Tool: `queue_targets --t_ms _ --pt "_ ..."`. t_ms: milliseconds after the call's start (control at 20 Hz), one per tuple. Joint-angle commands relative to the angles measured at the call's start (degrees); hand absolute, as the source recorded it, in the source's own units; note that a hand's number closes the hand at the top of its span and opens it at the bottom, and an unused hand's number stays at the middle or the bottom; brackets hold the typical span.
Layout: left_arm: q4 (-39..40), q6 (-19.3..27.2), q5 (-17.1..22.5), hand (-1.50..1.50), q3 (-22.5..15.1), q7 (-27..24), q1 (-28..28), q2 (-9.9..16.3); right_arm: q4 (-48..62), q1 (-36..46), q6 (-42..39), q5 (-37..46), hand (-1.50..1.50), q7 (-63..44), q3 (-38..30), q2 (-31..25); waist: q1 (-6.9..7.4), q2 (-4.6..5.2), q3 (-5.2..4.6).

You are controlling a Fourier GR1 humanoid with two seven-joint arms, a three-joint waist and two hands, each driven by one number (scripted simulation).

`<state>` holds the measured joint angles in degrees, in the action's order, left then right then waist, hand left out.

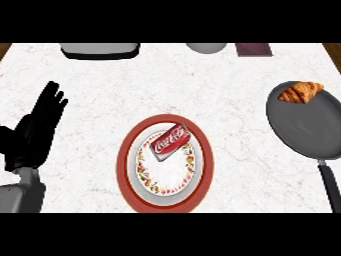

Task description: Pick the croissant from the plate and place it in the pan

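The croissant (300,92) lies at the upper right of the frame, on the far rim of the pan (309,127), partly over the edge rather than flat in the middle. The plate (165,164), at centre, now carries only a red can (170,142) lying on its side. Judging from this, the task looks essentially done; at most a nudge to seat the croissant deeper remains. The left robot hand (36,125) rests at the left of the frame over the desk (225,80), fingers spread and upward, holding nothing. The right robot hand is out of view.
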<state>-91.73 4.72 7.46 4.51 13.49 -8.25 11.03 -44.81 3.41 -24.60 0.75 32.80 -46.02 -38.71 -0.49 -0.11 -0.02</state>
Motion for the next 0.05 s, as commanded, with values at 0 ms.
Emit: queue_targets --t_ms 0 --pt "-1.4 -0.8 1.1 0.00 1.6 3.1 -1.7 0.8 -4.6 -4.5 -0.2 -1.8 -1.50 0.3 0.3 1.3 0.26 0.05 0.01"
